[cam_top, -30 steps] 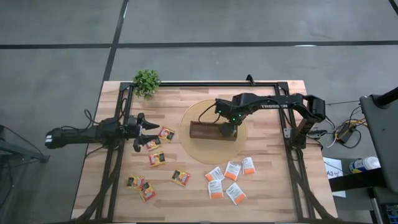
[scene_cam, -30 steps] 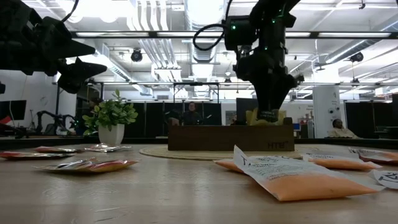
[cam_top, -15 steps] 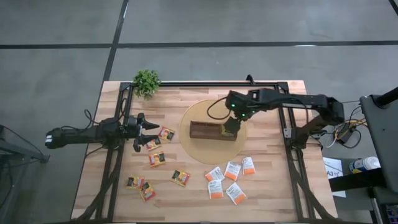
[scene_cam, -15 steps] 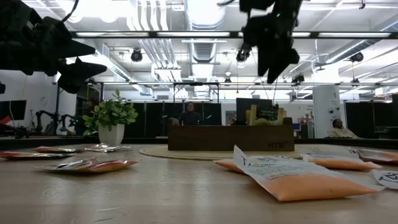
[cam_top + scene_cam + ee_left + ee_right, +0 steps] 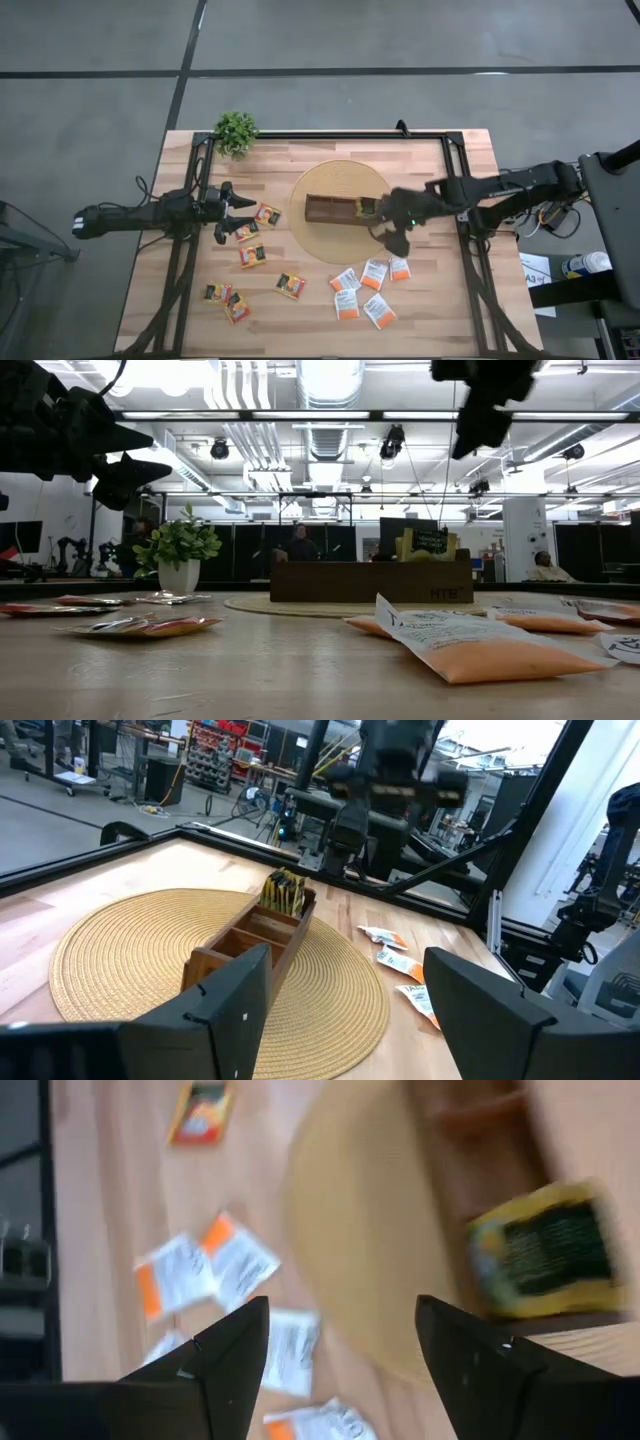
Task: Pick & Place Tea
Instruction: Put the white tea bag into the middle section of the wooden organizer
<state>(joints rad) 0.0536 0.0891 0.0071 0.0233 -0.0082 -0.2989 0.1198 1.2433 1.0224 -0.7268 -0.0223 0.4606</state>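
The tea lies as small flat sachets on the wooden table. White-orange sachets (image 5: 375,272) are at the near right, and yellow-red-black sachets (image 5: 253,255) are at the near left. Dark green-yellow sachets (image 5: 362,207) stand on edge in the right end compartment of the brown box (image 5: 330,208), which rests on the round woven mat (image 5: 343,175). My right gripper (image 5: 392,240) hangs open and empty in the air, just near of the box's right end and above the mat's edge. My left gripper (image 5: 225,208) waits open at the table's left, pointing level at the box.
A small potted plant (image 5: 236,131) stands at the far left corner. A black frame (image 5: 462,215) runs along the table's sides and far edge. Bare wood lies between the mat and the two sachet groups.
My right gripper has risen out of the box's right end compartment. It has then swung toward the table's near and right edges, rolling and tipping as it went. The green-yellow sachets have stayed standing in the box.
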